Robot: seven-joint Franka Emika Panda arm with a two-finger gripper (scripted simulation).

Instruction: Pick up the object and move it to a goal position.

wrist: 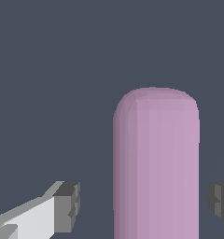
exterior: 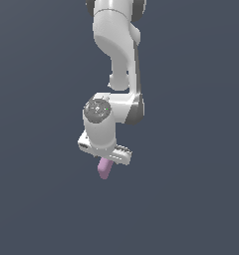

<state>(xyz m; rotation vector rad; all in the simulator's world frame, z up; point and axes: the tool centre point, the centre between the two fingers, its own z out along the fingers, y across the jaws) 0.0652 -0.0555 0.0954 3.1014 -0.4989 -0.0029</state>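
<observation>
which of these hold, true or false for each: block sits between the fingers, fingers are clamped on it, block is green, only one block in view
1. The block sits between the two fingers. True.
2. The fingers are clamped on the block. False: in the wrist view a gap shows on each side of it, so the hand is open.
3. The block is green. False: it is pale pink-purple.
4. Only one block is in view. True: both views show just this one.
5. In the exterior view the block lies far from the hand. False: it sticks out right beneath the hand.

White arm (exterior: 116, 50) reaching down, wrist bent; hand (wrist: 142, 205) pointing downward, fingers (wrist: 67, 205) spread apart
</observation>
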